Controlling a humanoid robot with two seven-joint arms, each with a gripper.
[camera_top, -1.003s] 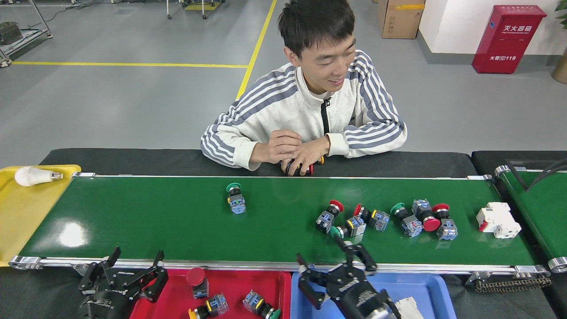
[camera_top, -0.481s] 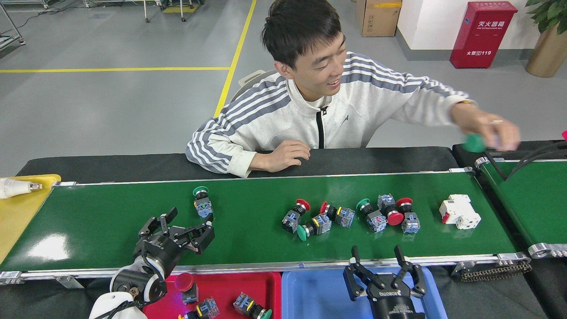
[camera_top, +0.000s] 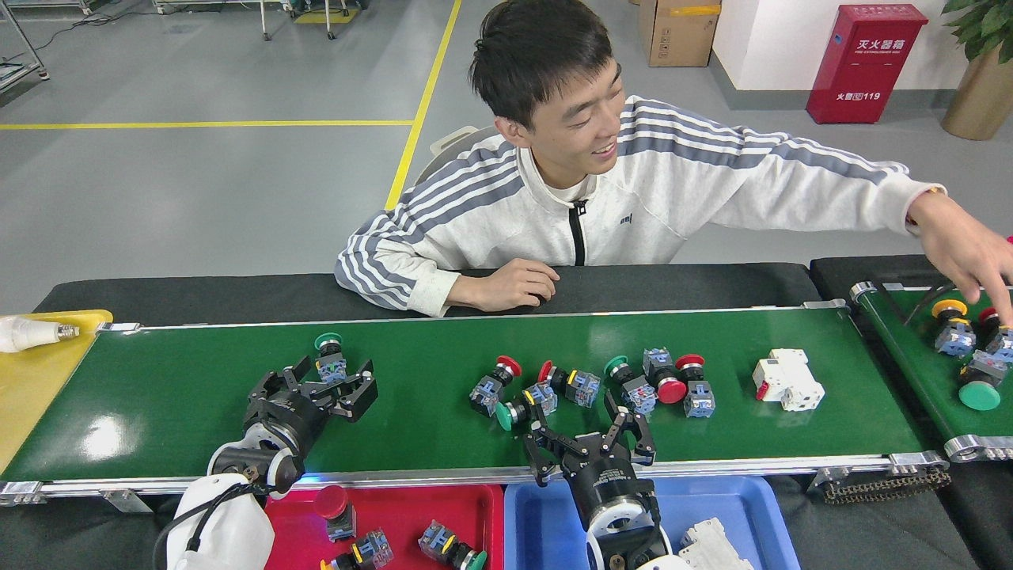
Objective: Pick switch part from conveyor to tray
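Note:
The conveyor [camera_top: 198,412] runs across the head view, a wide dark green belt with silver rails. A lone switch part [camera_top: 328,360] with a green cap stands on it at the left. My left gripper [camera_top: 335,378] is open over the belt, and that part is just beyond its fingertips. Several more switch parts [camera_top: 574,384] with red and green caps lie mid-belt. My right gripper [camera_top: 584,423] is open at the belt's near edge, just in front of this cluster. The red tray [camera_top: 411,503] below the belt holds several switch parts.
A white breaker [camera_top: 787,381] lies on the belt at the right. A blue tray [camera_top: 736,507] holds white breakers. A yellow tray [camera_top: 32,372] with a bulb [camera_top: 24,332] is at the far left. A person leans across the table, one hand [camera_top: 969,257] over the shorter right belt [camera_top: 922,372].
My left gripper moved from the tray edge onto the belt toward the green-capped part. My right gripper came forward to the cluster. The parts drifted left. The person's arm reached to the right belt.

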